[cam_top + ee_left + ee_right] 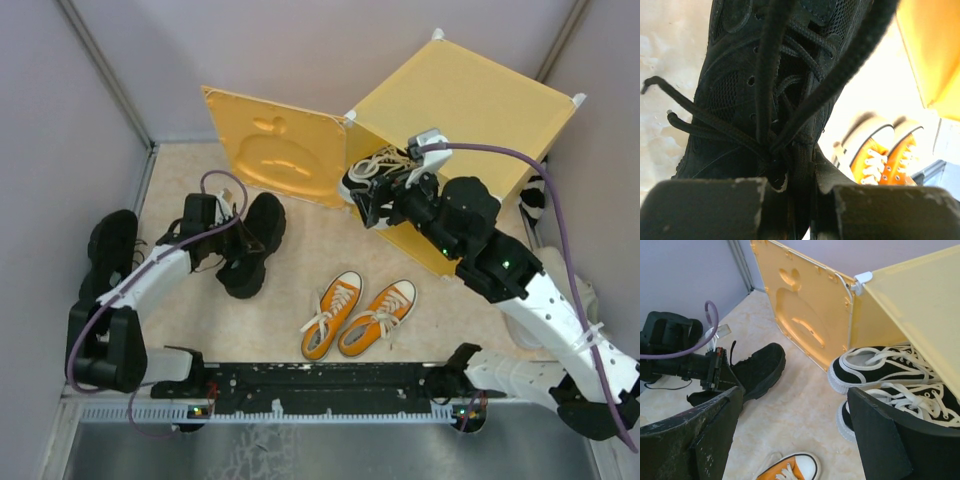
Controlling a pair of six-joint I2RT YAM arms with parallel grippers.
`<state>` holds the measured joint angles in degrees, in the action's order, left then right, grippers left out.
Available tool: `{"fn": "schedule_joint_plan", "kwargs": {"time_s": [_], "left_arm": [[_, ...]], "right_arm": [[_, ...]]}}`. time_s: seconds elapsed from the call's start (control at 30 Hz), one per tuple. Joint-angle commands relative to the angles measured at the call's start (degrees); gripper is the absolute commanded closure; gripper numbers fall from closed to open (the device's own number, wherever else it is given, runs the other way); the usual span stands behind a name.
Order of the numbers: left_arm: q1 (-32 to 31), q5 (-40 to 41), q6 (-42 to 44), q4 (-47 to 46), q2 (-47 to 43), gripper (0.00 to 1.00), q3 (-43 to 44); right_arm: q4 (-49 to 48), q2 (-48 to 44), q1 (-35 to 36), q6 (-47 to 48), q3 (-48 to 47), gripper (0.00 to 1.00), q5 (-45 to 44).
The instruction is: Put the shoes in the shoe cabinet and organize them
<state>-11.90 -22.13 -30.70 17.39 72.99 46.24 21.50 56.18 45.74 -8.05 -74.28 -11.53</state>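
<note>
Overhead, the L gripper (pixel 226 224) sits on the laced top of an all-black sneaker (pixel 258 240) on the floor. It is well apart from the shoe cabinet (pixel 470 95), whose door (pixel 275 150) stands open. Risk: if the hold is only on laces or tongue, the shoe could swing in a carry. It might then clip the door or the orange sneakers (pixel 360 315), which lie off to one side on the floor. The R gripper (pixel 375 205) is right at the cabinet mouth, just beside the b/w sneakers (pixel 372 170). Two arms heading for one opening could collide.

L wrist cam: the jaws are pinched nearly together on the all-black sneaker (pixel 765 90) at its laced throat, w/ fingers (pixel 705 207) on either side. How much material is caught can't be told. Loose laces trail off, so a snag or slip looks possible. The orange sneakers (pixel 885 157) sit beyond, blurred.

R wrist cam: the R gripper (pixel 795 405) is spread wide w/ nothing between its fingers (pixel 890 435). The b/w sneakers (pixel 885 367) lie at the cabinet mouth, just beside one finger, and their heels look to poke out past the edge. A careless sweep could drag them out.
</note>
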Motion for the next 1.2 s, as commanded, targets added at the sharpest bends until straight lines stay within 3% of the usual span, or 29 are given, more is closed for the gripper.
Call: {"fn": "schedule_joint_plan", "kwargs": {"time_s": [0.0, 0.2, 0.33, 0.57, 0.63, 0.77, 0.97, 1.17], "left_arm": [[-0.8, 3.5, -2.0, -11.8, 4.1, 1.0, 1.4], [-1.2, 4.7, -1.6, -14.0, 14.7, 1.0, 6.1], [-1.4, 5.1, -1.2, -14.6, 18.0, 0.86, 7.3], [-1.8, 5.0, 1.1, -15.5, 18.0, 0.15, 8.3], [-1.9, 4.4, 2.1, -14.0, 17.0, 0.02, 9.1], [-3.1, 4.0, 4.5, -9.4, 13.2, 0.01, 10.2], [-6.0, 2.7, 7.8, -3.4, 0.5, 0.01, 10.0], [-8.0, -2.1, 7.9, -12.0, -13.4, 0.01, 5.2]], "right_arm": [[2.1, -3.0, 0.4, 2.0, -2.0, 0.14, -2.9], [5.8, -6.2, 0.3, 1.0, -2.1, 0.14, -7.0], [6.9, -8.0, 0.4, 1.1, -1.4, 0.14, -9.9], [7.6, -9.1, 0.3, 1.5, -0.7, 0.13, -12.4], [7.9, -8.6, 0.3, 1.5, -0.8, 0.13, -12.3], [8.4, -7.5, 0.3, 1.6, -1.6, 0.13, -11.7], [9.7, -5.6, 0.3, 2.4, -3.0, 0.12, -11.6], [9.9, -4.0, 0.0, 2.4, -3.5, 0.11, -13.3]]}}
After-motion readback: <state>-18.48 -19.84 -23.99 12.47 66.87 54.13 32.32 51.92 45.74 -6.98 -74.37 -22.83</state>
